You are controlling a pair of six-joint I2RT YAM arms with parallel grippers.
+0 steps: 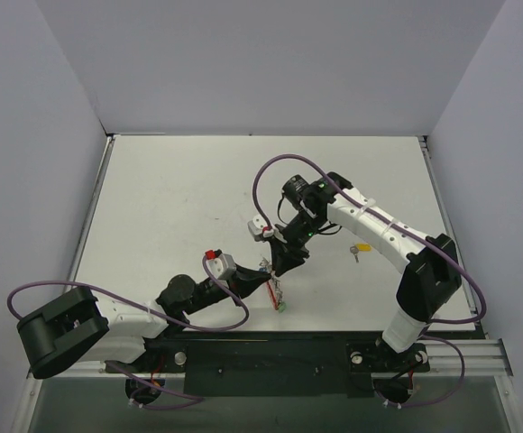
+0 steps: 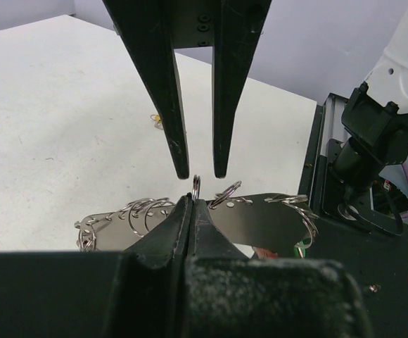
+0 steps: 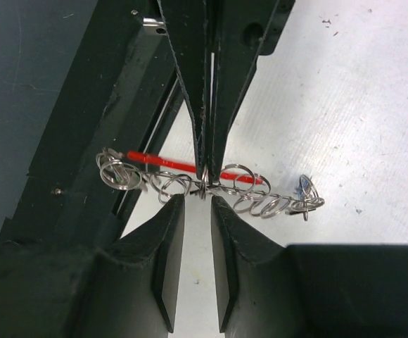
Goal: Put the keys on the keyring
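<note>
- Red and silver make up the keyring [image 1: 274, 293], which is held well above the near part of the white bench [image 1: 171, 198], between the two arms.
- From the right wrist camera its red stretch runs crosswise. A row of small silvery rings [image 3: 250, 201] is strung along it, bunched more thickly at each end.
- The left fingers [image 2: 188, 208] are pressed tight together. They pinch one of those little rings, which sticks up just past their tips, so the keyring hangs from this grip.
- The right fingers [image 2: 220, 158] come in from the opposite side, tip to tip with the left ones. They stand a little apart with a narrow gap and nothing between them. Their tips are just short of the pinched ring, and I cannot tell whether they touch it.
- A green-capped key [image 1: 281, 308] shows at the near end of the keyring, right by the bench's front edge.
- A yellow-capped key [image 1: 361, 245] lies loose on the bench to the right, under the right arm and well apart from the keyring.
</note>
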